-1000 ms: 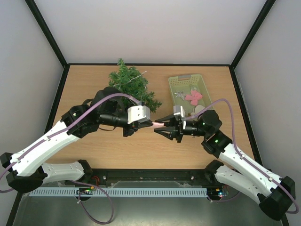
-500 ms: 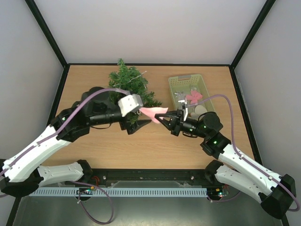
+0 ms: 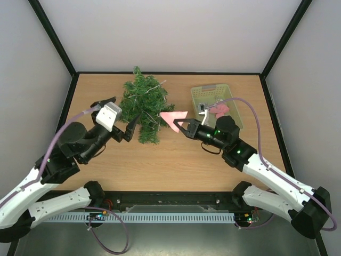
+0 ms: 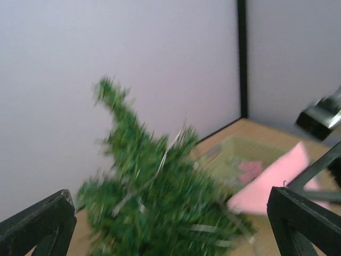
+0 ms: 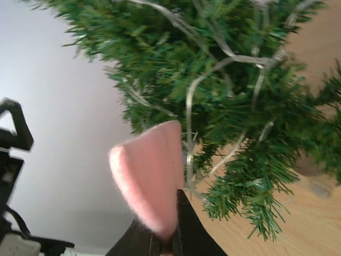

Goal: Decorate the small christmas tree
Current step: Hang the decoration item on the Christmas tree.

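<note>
Right gripper [image 3: 181, 126] clenched on the narrow end of a pink felt ornament [image 3: 171, 117], jaws pinched w/ the felt standing up out of them, as the right wrist view shows. The grip at one tip leaves most of the piece free, prob. so the wide end can be pushed in among the needles. The ornament's far edge sits just at the right flank of the small christmas tree [image 3: 143, 101], touching or nearly so; can't tell which.

The tree is at the back-left of the tabletop [image 3: 160, 160], tip towards the rear wall. It looks upright in the left wrist view. A pale silvery strand [image 5: 213, 69] already winds through the branches, so the decorating looks part done.

Left gripper [image 3: 120, 114] is released, jaws spread wide w/ nothing btwn them, just beside the tree's left side. Judged from the earlier top views, it has handed the felt over to the right gripper and is drawing back.

A pale green basket [image 3: 210, 87] is at the back-right, near the right arm. It holds more trimmings, incl. a second pink piece [image 3: 219, 108], within easy reach for the next pick.

Risk: light tree, bristly needles. The felt may slide off rather than lodge.
</note>
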Motion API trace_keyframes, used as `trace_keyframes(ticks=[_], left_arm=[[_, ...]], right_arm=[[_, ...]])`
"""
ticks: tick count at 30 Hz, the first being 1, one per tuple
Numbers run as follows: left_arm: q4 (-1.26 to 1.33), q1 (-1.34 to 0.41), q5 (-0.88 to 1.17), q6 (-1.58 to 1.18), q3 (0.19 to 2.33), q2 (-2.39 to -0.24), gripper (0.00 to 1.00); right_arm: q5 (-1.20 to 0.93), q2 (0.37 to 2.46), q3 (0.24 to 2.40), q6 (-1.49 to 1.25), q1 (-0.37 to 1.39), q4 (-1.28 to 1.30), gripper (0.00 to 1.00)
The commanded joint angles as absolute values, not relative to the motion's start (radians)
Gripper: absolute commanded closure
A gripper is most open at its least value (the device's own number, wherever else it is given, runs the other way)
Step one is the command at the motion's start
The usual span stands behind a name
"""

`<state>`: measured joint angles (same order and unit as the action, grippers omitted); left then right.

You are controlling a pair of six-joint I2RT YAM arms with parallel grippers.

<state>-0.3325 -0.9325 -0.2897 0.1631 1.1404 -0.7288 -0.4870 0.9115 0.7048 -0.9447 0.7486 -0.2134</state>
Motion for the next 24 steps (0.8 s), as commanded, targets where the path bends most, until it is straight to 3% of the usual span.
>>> trace_keyframes(ticks=[1, 11, 24], left_arm=[[-0.293, -0.930, -0.514, 0.174, 0.998, -0.657, 0.01], [-0.285, -0.930, -0.590, 0.204, 0.767, -0.502, 0.01], [-0.292, -0.930, -0.583, 0.191, 0.681, -0.473, 0.01]], right_arm=[[-0.416, 0.933, 0.763, -1.084, 0.754, -0.073, 0.98], [-0.420, 1.009, 0.873, -1.055, 0.753, 0.132, 0.98], [-0.361, 0.995, 0.920, -1.006, 0.753, 0.243, 0.98]])
